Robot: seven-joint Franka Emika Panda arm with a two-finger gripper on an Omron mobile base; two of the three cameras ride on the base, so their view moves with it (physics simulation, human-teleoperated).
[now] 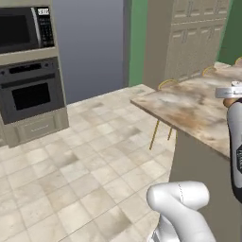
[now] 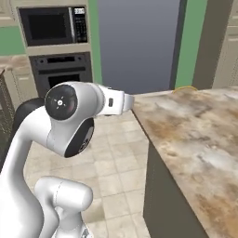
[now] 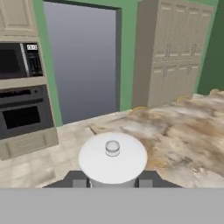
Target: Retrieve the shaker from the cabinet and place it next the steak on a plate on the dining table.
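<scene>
Shaker point(image 3: 112, 158) upright (white cap with small knob) over marble dining table point(image 3: 183, 131) edge.

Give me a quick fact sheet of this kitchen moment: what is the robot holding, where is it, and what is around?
held item: shaker, white cap facing the hand camera
gripper: gripper shut on the shaker
location: beside the dining table, marble top
stools: gold-legged stool at the table's far side
appliances: microwave above an oven
plate and steak: cannot tell
</scene>
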